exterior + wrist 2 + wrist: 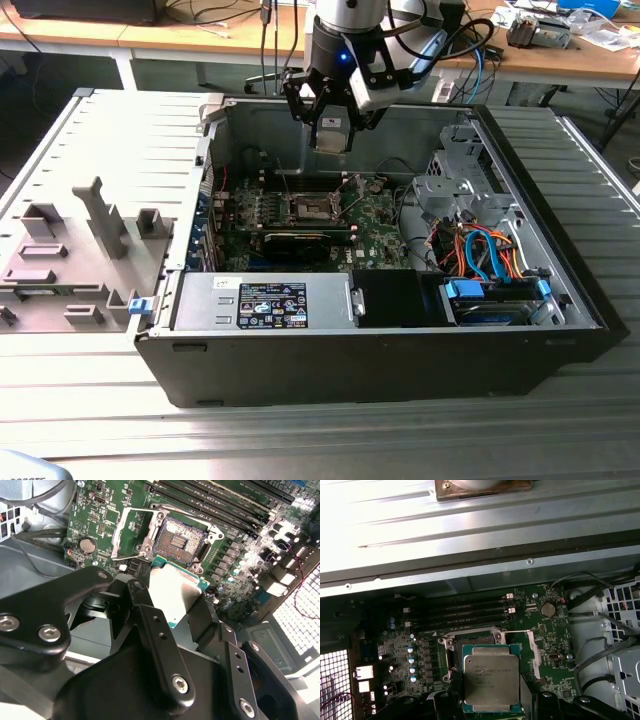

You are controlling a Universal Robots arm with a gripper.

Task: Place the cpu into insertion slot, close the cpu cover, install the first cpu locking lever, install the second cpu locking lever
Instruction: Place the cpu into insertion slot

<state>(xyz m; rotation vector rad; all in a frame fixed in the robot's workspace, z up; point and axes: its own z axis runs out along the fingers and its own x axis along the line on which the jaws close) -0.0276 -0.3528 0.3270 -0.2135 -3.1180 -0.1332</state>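
Gripper hovers over open case, fingers clamped on cpu side edges, chip held flat, metal face up. Slot bare just beneath, cover flipped back so socket lies exposed

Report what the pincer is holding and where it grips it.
The pincer holds the cpu by two opposite side edges, above the insertion slot and not yet seated in it.
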